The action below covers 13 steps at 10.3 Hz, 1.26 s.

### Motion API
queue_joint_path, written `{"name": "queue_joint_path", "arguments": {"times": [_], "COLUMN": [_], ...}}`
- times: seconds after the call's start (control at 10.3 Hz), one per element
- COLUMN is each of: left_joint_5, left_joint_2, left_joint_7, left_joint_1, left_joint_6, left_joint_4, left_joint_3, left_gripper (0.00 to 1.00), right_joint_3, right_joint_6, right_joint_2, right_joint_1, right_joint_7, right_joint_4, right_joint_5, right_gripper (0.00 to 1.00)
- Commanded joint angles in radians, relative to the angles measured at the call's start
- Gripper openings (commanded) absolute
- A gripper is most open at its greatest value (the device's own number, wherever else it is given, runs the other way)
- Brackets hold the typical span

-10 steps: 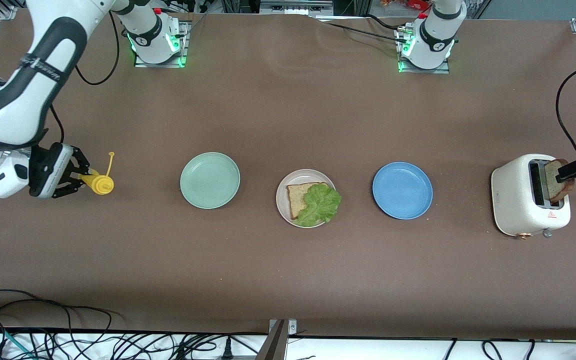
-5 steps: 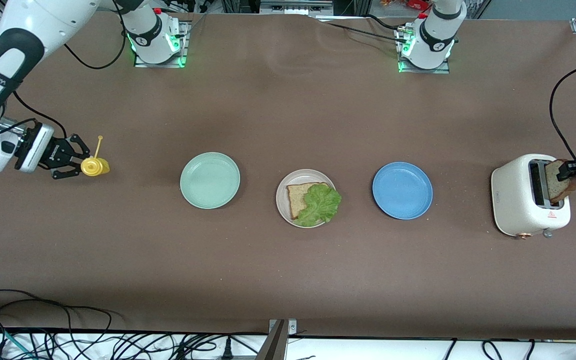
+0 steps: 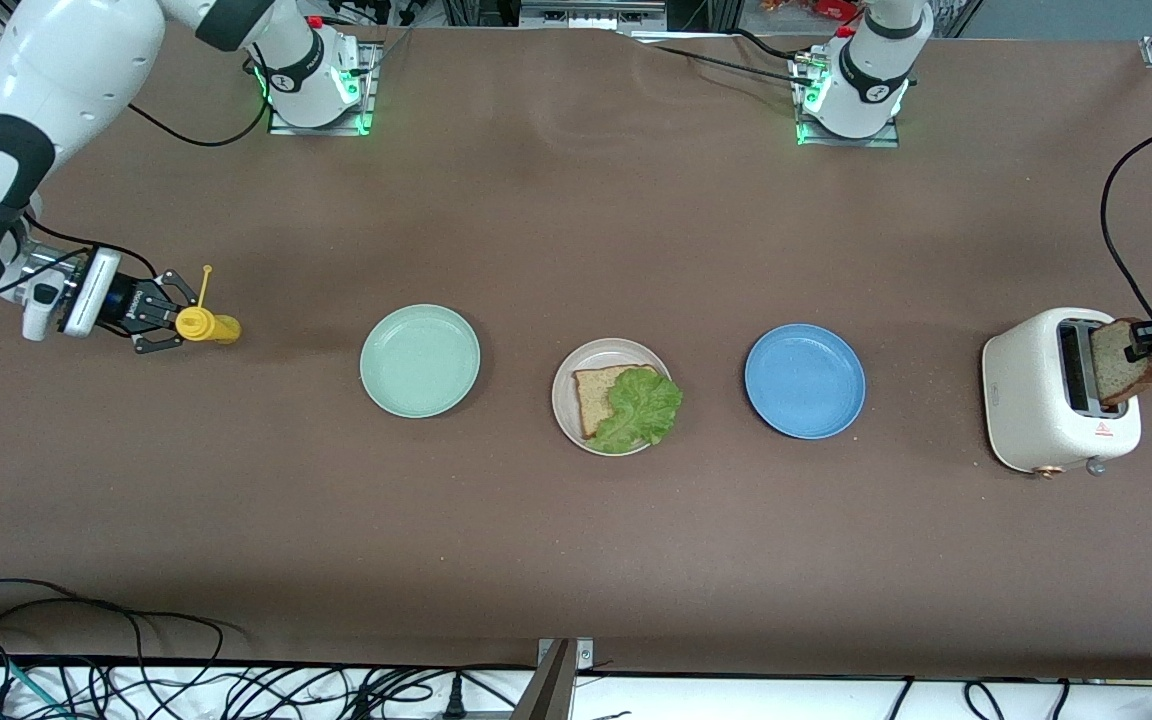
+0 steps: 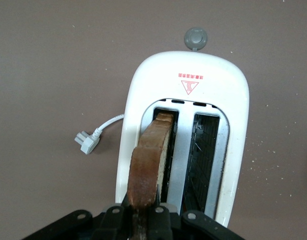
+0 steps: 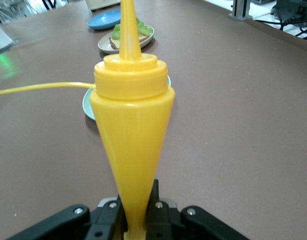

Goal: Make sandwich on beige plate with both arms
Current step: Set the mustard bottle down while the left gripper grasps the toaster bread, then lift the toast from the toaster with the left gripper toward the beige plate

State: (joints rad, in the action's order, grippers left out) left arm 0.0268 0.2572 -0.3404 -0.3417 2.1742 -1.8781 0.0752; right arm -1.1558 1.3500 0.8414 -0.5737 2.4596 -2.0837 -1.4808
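Your left gripper [image 3: 1139, 343] is clamped on a bread slice [image 3: 1118, 360] standing in the toaster [image 3: 1041, 400] slot. Your right gripper [image 3: 168, 322] pinches a yellow squeeze bottle [image 3: 206, 325] over the table [image 3: 576, 200]. The beige plate [image 3: 566, 385] carries bread [image 3: 593, 392] and lettuce [image 3: 644, 405], between the mint plate [image 3: 420, 360] and blue plate [image 3: 804, 380].

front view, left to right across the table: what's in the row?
right gripper shut on yellow squeeze bottle → mint-green plate → beige plate with bread slice and lettuce → blue plate → toaster → left gripper shut on bread in toaster
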Motion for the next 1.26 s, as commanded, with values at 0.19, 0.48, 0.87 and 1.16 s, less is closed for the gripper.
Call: {"name": "queue_joint_path", "arguments": {"times": [0.19, 0.48, 0.87, 1.16], "left_joint_5": [-0.008, -0.01, -0.114, -0.362], "left_joint_2": [-0.003, -0.003, 0.027, 0.048], "left_joint_7": [-0.006, -0.009, 0.067, 0.197], "left_joint_1": [0.012, 0.059, 0.183, 0.265], "left_joint_6": [-0.178, -0.368, -0.66, -0.714], "left_joint_4": [0.146, 0.305, 0.507, 0.505], "left_joint_3": [-0.005, -0.006, -0.005, -0.005], "left_gripper": [0.0, 0.0, 0.0, 0.0], "right_joint_3": [0.126, 0.23, 0.263, 0.263], "right_joint_6": [-0.014, -0.011, -0.012, -0.012], "right_joint_2": [-0.016, 0.005, 0.027, 0.036], "right_joint_1": [0.153, 0.242, 0.275, 0.276], "right_joint_7": [0.128, 0.188, 0.2, 0.199], "right_joint_4": [0.017, 0.027, 0.04, 0.05], "right_joint_5": [-0.026, -0.059, -0.072, -0.072], "right_gripper": [0.0, 0.0, 0.04, 0.29]}}
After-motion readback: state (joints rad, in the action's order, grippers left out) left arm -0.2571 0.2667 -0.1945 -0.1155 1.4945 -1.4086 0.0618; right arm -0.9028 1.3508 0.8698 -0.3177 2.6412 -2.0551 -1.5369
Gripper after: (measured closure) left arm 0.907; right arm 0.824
